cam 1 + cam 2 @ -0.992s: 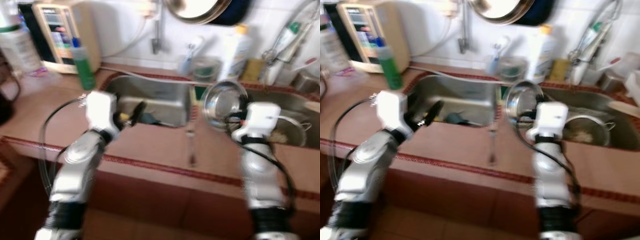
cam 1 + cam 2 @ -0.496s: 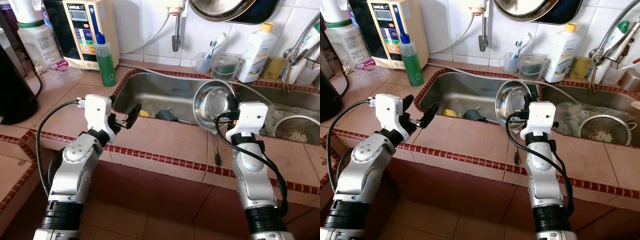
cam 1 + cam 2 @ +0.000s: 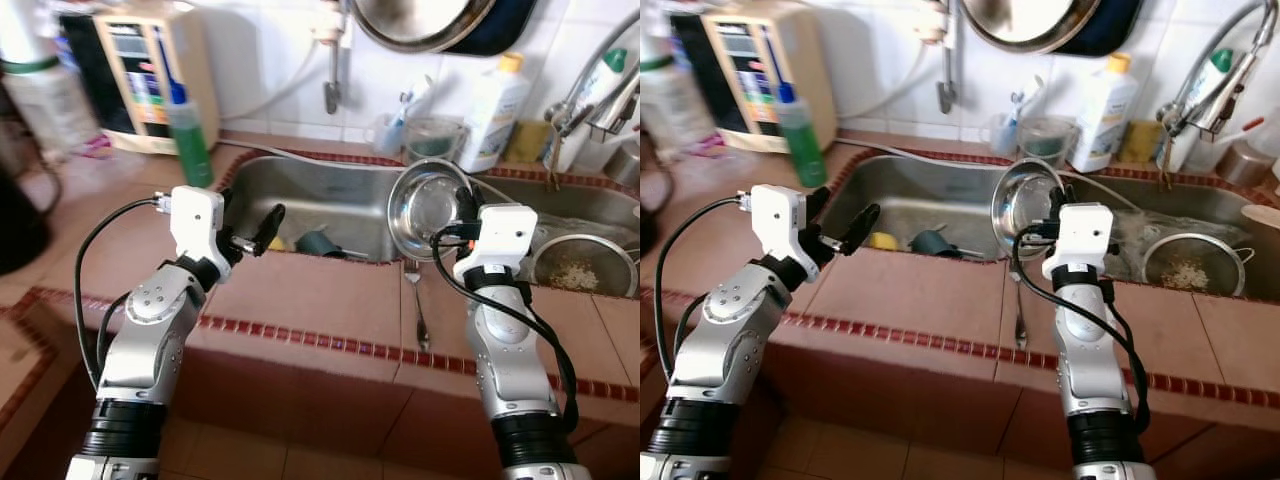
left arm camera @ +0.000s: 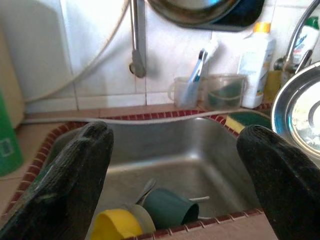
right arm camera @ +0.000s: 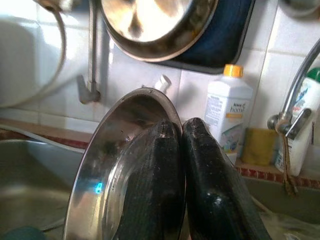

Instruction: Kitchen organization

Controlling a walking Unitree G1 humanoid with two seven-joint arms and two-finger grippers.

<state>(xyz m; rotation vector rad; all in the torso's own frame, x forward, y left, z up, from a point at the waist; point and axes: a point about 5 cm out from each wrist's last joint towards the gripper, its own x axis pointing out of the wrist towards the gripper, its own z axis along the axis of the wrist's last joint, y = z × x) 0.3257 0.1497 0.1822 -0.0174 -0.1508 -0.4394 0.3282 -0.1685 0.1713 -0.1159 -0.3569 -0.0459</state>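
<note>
My right gripper (image 5: 181, 125) is shut on the rim of a steel bowl (image 3: 428, 208), held tilted on edge over the divider between the two sink basins. The bowl's shiny inside (image 5: 115, 165) faces the wrist camera. My left gripper (image 3: 255, 228) is open, with nothing between its fingers, and hovers at the near rim of the left sink basin (image 3: 310, 185). In that basin lie a teal cup (image 4: 167, 207) and a yellow cup (image 4: 111, 226). A fork (image 3: 416, 300) lies on the tiled counter in front of the bowl.
The right basin holds a metal strainer (image 3: 583, 265) with food scraps. On the back ledge stand a green bottle (image 3: 188, 125), a water purifier (image 3: 135, 75), a toothbrush cup (image 3: 400, 125), a clear jug (image 3: 432, 138) and a white bottle (image 3: 495, 100). A pan (image 3: 425, 20) hangs above.
The whole picture has shifted and sharpened as the camera moved. Both arms keep much the same pose, and the bowl stays in my right gripper.
</note>
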